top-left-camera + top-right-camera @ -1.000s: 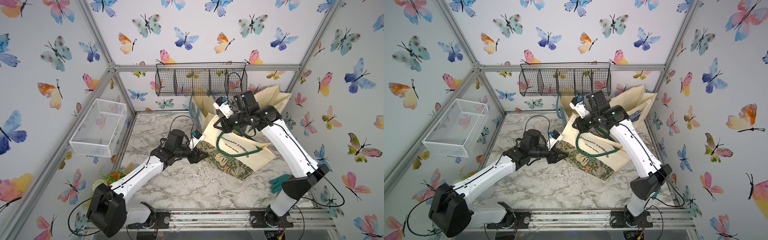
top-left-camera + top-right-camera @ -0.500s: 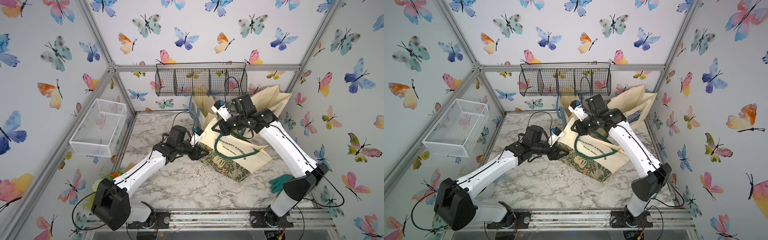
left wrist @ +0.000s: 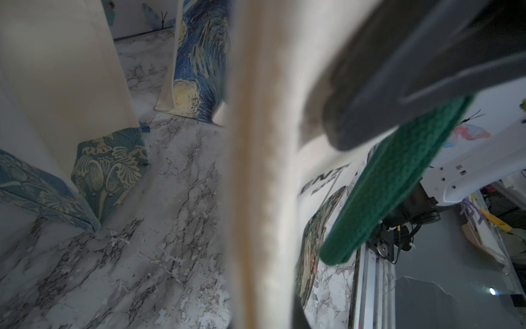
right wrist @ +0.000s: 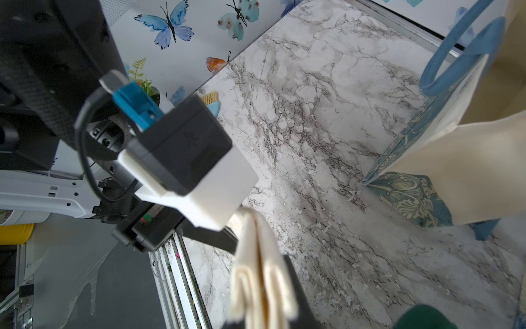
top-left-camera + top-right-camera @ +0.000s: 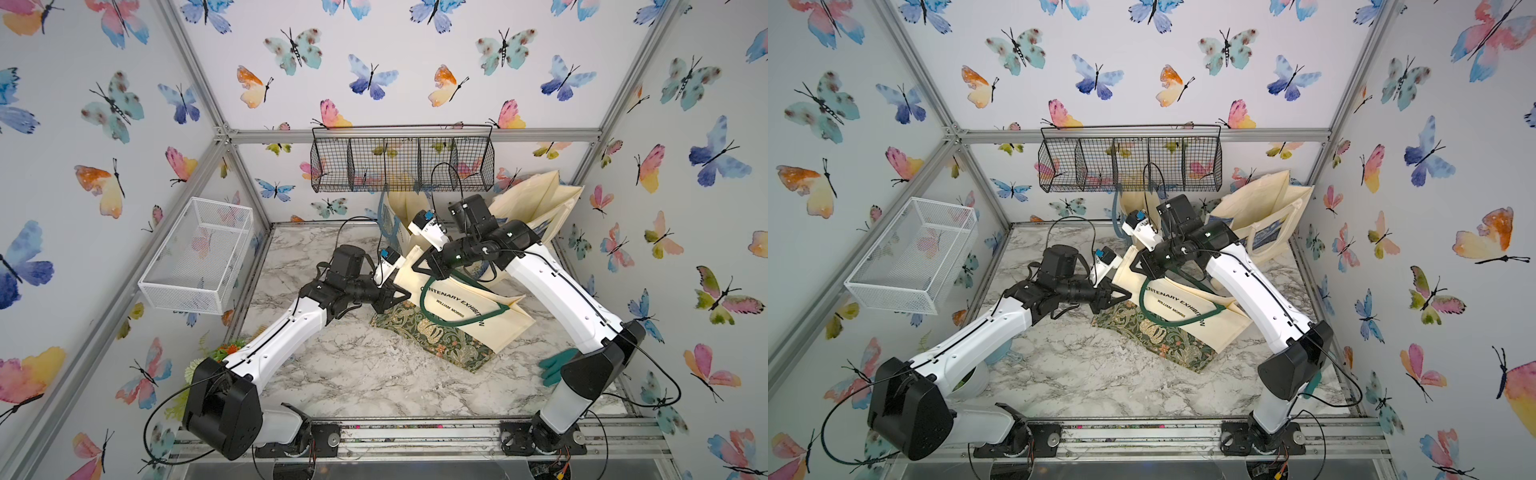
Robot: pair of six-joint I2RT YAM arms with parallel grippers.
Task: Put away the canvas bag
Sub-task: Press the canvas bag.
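While its patterned bottom rested on the counter (image 5: 365,374), the canvas bag (image 5: 494,320) lay tilted in front of and below the wire basket (image 5: 402,164), mouth end nearer the basket, bottom pointing away. The right hand (image 5: 420,266) pinched the folded rim on the basket side; the left hand (image 5: 401,296), pressed together, seemed to pinch the bag's side edge below the rim. With only the right at the mouth, the lift would likely run toward the basket.

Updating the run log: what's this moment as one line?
left gripper: shut on canvas bag side edge | right gripper: shut on top edge | bag bottom: on marble table | status: not put away
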